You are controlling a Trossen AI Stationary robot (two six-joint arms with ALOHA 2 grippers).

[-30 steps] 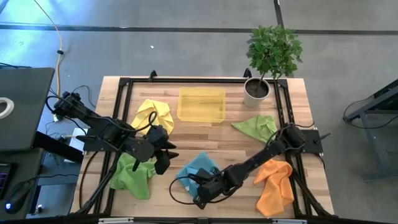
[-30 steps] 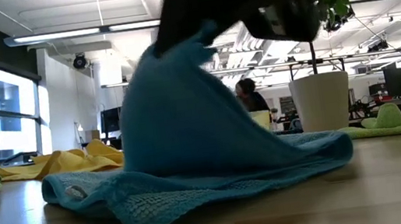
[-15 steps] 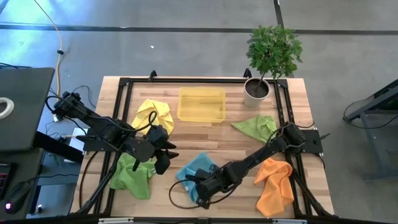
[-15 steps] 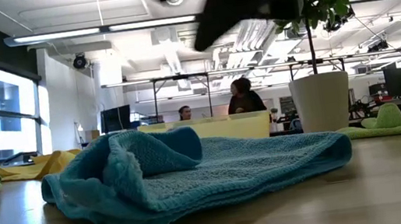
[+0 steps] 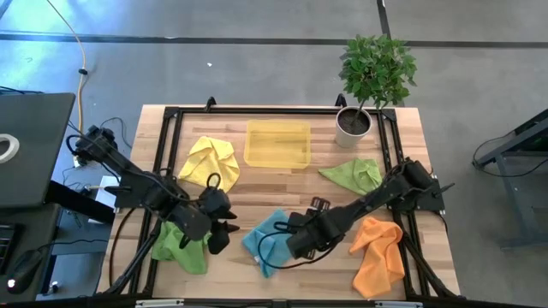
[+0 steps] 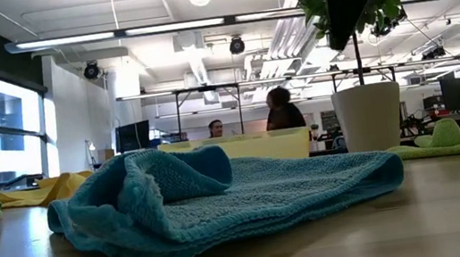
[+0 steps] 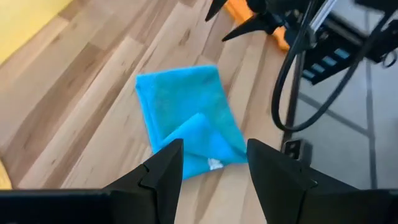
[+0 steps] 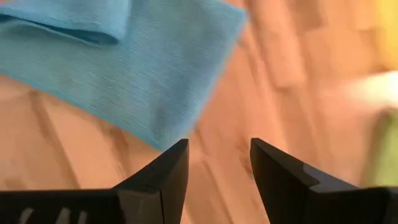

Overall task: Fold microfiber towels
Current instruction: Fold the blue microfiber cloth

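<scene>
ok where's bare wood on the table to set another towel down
Bare wood runs across the middle, between the yellow tray and the blue towel, and between the yellow towel and the upper green towel. The near edge is crowded: lower green towel, blue towel, orange towel, both arms.

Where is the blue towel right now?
In the high view the blue towel lies on the near middle of the table, between the left gripper and the right gripper, with nothing holding it.
</scene>
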